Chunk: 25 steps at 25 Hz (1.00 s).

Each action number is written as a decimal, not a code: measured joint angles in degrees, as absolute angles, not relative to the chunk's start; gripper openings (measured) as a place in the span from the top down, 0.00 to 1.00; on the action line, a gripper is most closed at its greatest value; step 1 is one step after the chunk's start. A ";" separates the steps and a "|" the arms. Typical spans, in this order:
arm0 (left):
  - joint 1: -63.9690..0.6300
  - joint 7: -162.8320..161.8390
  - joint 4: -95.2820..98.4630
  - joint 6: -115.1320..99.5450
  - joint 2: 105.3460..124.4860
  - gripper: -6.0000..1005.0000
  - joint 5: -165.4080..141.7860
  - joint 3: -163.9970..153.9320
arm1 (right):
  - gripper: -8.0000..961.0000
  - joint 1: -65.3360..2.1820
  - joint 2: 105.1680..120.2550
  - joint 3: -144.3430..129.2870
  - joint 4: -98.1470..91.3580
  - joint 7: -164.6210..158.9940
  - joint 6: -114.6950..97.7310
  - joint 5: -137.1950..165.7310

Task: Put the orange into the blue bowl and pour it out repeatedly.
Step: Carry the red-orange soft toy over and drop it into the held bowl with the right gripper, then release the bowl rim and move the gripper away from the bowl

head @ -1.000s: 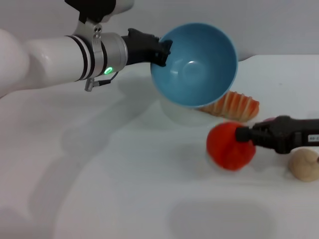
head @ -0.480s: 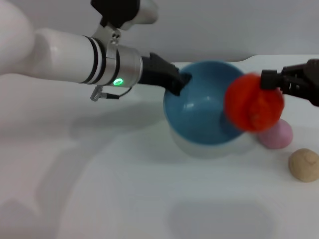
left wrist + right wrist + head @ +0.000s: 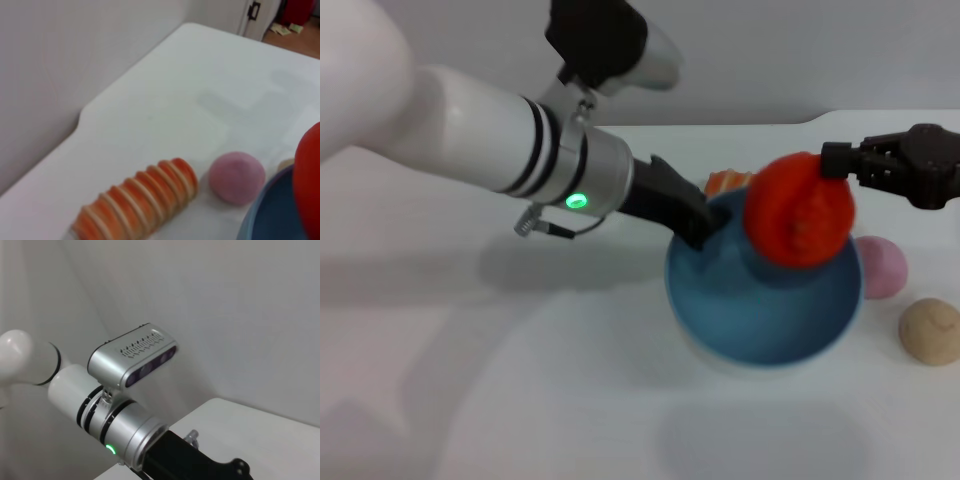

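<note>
flanking blue bowl [image 3: 720,325]: bread loaf [image 3: 135,200], pink ball [image 3: 882,266], tan ball [image 3: 930,331].

orange [image 3: 798,212] above bowl [image 3: 765,300] — right side

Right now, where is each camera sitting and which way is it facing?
Head view: high, facing down; left tool grips the blue bowl, right tool holds the orange above it.
Left wrist view: low beside the bowl, facing the bread loaf and pink ball; no body.
Right wrist view: faces the left arm.
Head and left wrist share bowl, orange, ball.
</note>
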State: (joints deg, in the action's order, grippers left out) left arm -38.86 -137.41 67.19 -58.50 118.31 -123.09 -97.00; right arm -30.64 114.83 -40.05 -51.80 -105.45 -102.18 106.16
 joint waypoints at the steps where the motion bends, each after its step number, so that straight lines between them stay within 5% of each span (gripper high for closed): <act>1: -39.04 -137.48 66.72 -58.40 118.39 0.99 -123.07 -98.25 | 0.93 -30.69 114.82 -40.14 -51.22 -104.98 -102.19 106.16; 18: -39.09 -138.24 64.95 -55.89 118.43 0.99 -123.39 -100.07 | 0.85 -30.11 115.02 -41.63 -47.27 -104.12 -102.85 106.49; 25: -38.58 -138.25 63.74 -54.01 118.41 0.99 -123.36 -102.56 | 0.62 -28.67 115.13 -35.68 -46.41 -104.10 -100.49 105.88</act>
State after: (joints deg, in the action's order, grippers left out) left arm -38.58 -138.25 63.74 -54.01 118.41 -123.36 -102.56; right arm -28.67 115.13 -35.68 -46.41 -104.11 -100.49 105.88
